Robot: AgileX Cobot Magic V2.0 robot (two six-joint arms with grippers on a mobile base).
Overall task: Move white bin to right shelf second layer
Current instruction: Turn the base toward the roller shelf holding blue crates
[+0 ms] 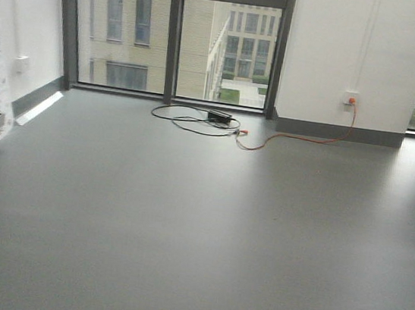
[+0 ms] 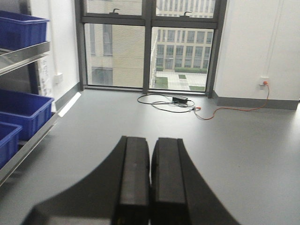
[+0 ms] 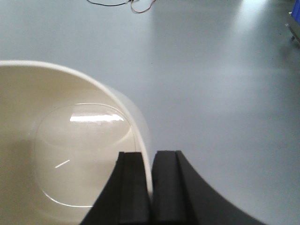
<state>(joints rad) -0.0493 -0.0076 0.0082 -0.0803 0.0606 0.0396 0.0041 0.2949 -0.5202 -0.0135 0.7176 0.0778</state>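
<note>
The white bin (image 3: 70, 140) was a glossy cream tub with a rounded rim and a smooth base that caught the light, seen against the grey floor (image 3: 225, 93). The right gripper (image 3: 151, 157) pinched its wall at the rim, one finger inside. The left gripper (image 2: 151, 143) was closed on nothing.

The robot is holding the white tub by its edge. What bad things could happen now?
The right tool pinches only one thin wall of the white bin, so the bin could tilt or slip out. The left tool is shut on nothing, so it gives no second support. Loose cables lie on the floor ahead. The rolling base might snag them if it drives that way.
</note>
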